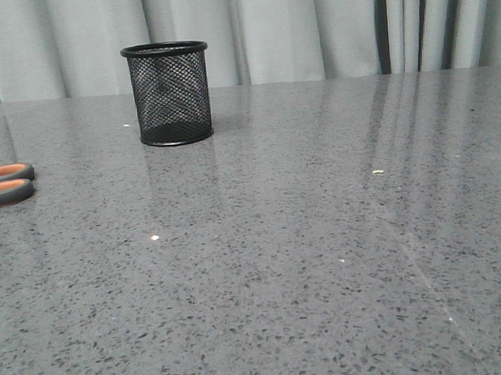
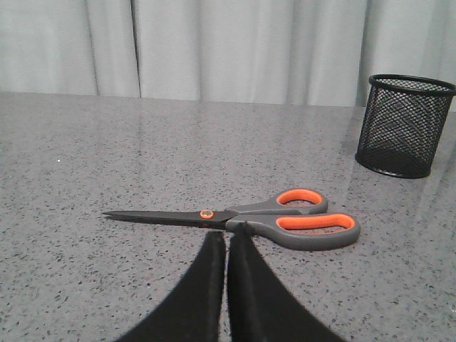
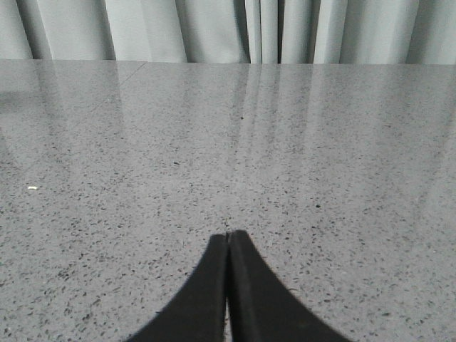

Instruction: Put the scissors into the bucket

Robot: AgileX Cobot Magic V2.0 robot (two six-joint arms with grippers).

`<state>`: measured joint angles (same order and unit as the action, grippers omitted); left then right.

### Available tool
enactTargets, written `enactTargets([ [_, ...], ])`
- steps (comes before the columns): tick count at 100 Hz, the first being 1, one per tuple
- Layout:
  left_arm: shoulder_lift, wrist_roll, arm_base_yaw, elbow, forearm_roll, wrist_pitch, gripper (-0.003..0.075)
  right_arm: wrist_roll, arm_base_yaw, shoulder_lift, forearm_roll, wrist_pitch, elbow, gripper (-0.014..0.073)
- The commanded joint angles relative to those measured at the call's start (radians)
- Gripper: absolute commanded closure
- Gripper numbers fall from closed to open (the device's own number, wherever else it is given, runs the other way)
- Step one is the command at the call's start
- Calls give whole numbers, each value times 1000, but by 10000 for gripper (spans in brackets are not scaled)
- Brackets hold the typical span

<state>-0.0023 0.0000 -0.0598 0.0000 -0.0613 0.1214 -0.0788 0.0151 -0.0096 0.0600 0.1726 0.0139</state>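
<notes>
The scissors [image 2: 285, 219] lie flat on the grey table, orange-and-grey handles towards the bucket, dark blades pointing away from it. In the front view only their handles [image 1: 4, 184] show at the left edge. The bucket [image 1: 168, 94], a black wire-mesh cup, stands upright at the back left; it also shows in the left wrist view [image 2: 402, 125]. My left gripper [image 2: 226, 235] is shut and empty, its tips just short of the scissors near the pivot. My right gripper [image 3: 228, 234] is shut and empty over bare table. Neither gripper shows in the front view.
The speckled grey table [image 1: 323, 259] runs back to grey curtains [image 1: 309, 27]. A few small light crumbs [image 1: 155, 237] lie on the surface.
</notes>
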Motion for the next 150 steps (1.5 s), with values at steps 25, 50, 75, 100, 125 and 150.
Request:
enactTargets([
  [25, -26, -8, 1, 41, -10, -77, 740, -4, -6, -24, -11, -75, 6, 649],
  [50, -26, -8, 1, 41, -10, -77, 740, -4, -6, -24, -11, -75, 6, 649],
  [75, -26, -8, 1, 41, -10, -77, 740, -4, -6, -24, -11, -77, 6, 649],
  [100, -26, -8, 1, 41, -10, -77, 740, -4, -6, -24, -11, -92, 6, 649],
  [125, -26, -8, 1, 41, -10, -77, 740, -4, -6, -24, -8, -130, 6, 649],
  [150, -26, -8, 1, 40, -166, -85, 740, -4, -6, -24, 213, -158, 6, 649],
])
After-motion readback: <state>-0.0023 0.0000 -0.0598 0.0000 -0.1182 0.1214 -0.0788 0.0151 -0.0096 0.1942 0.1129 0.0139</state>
